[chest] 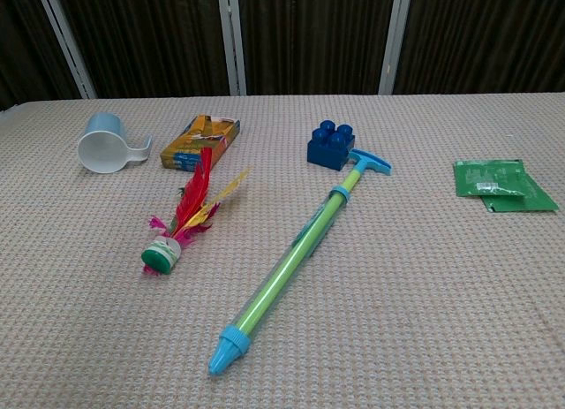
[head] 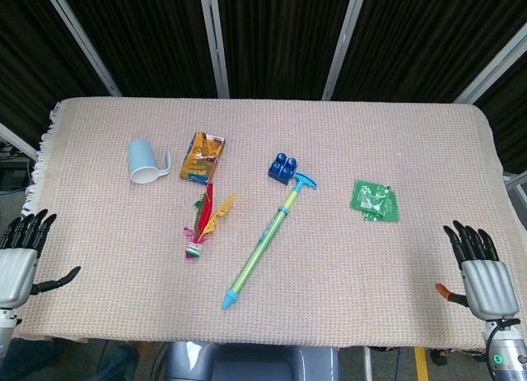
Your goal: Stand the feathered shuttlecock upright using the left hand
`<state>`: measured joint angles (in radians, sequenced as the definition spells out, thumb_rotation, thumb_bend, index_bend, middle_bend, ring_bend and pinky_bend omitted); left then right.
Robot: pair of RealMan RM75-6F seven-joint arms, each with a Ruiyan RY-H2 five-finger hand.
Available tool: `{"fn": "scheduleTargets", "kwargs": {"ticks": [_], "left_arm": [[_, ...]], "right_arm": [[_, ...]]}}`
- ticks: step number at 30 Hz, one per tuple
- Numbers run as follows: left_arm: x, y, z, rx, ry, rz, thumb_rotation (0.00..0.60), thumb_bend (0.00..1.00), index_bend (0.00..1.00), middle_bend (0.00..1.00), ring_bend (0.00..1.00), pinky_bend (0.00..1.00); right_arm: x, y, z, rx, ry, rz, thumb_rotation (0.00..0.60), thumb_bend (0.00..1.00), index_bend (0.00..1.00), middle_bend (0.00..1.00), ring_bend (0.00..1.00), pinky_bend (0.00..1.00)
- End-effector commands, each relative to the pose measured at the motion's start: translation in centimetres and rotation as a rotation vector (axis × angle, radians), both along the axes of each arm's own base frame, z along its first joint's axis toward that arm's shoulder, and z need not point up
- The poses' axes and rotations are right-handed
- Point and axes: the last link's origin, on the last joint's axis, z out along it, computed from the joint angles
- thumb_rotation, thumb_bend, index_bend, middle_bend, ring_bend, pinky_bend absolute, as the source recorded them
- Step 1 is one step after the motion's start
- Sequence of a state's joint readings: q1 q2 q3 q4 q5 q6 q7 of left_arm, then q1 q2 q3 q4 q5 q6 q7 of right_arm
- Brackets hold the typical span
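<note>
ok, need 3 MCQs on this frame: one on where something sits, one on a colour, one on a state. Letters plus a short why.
1. Where is the blue brick?
A. beside the pump toy's handle
B. inside the mug
C. on the green packets

2. What colour is the shuttlecock base?
A. black
B. green and white
C. orange

3. How does the shuttlecock lie?
A. upright on its base
B. held in the left hand
C. on its side, feathers toward the yellow box

Answers:
1 A: it sits by the T-handle of the pump toy.
2 B: chest view shows a green cap with a white band.
3 C: the left hand is open at the table edge, apart from it.
</note>
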<state>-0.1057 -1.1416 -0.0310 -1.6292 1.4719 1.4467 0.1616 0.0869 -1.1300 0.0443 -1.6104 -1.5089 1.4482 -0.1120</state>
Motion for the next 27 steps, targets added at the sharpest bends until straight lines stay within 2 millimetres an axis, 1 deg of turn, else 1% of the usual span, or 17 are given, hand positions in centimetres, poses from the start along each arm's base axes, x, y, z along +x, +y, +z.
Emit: {"fn": "scheduleTargets", "kwargs": {"ticks": [1,4,6,10,14,17,19,20,24,27], "left_arm": [[-0.2,0.2,-0.1,0.001,0.007,0.008,0.304,0.15,0.0,0.0,0.0,0.0],[-0.5,0.6,-0.4,0.002,0.019,0.019,0.304,0.15,0.0,0.0,0.0,0.0],[-0.9,1.1,-1.0,-0.005,0.01,0.039,0.303,0.15,0.0,0.0,0.0,0.0],[-1.3,2.3,-2.6,0.011,-0.052,0.044,0.301,0.15,0.08,0.0,0.0,0.0],[-0.9,2.9,-3.7,0.05,-0.136,0.049,0.299,0.17,0.15,0.0,0.0,0.0],[-0.3,3.9,-4.7,0.106,-0.188,0.068,0.31,0.22,0.2,0.0,0.0,0.0],[0.3,4.5,-5.5,0.112,-0.227,0.088,0.341,0.26,0.21,0.0,0.0,0.0],[0.9,5.0,-6.2,0.102,-0.265,0.092,0.359,0.27,0.22,0.0,0.0,0.0],[3.0,6.7,-8.3,0.067,-0.322,0.086,0.361,0.28,0.24,0.0,0.0,0.0],[4.3,7.6,-9.9,0.042,-0.368,0.11,0.358,0.28,0.25,0.0,0.0,0.0]], "right_arm": [[0.0,0.0,0.0,-0.001,0.001,-0.001,0.6,0.08,0.0,0.0,0.0,0.0],[0.0,-0.1,0.0,-0.004,0.003,0.0,0.6,0.08,0.0,0.0,0.0,0.0],[0.0,0.0,0.0,-0.003,0.001,-0.001,0.6,0.08,0.0,0.0,0.0,0.0],[0.2,0.1,0.3,-0.008,-0.02,0.007,0.6,0.08,0.0,0.0,0.0,0.0],[0.1,0.2,0.7,-0.013,-0.032,0.014,0.6,0.08,0.0,0.0,0.0,0.0],[0.0,0.1,0.8,-0.009,-0.043,0.014,0.6,0.08,0.0,0.0,0.0,0.0],[0.0,0.0,0.9,-0.005,-0.049,0.017,0.6,0.08,0.0,0.0,0.0,0.0],[0.0,-0.1,0.9,-0.002,-0.05,0.019,0.6,0.08,0.0,0.0,0.0,0.0],[0.0,-0.3,0.9,0.009,-0.056,0.023,0.6,0.08,0.0,0.0,0.0,0.0],[0.0,-0.5,0.8,0.011,-0.059,0.028,0.6,0.08,0.0,0.0,0.0,0.0]]}}
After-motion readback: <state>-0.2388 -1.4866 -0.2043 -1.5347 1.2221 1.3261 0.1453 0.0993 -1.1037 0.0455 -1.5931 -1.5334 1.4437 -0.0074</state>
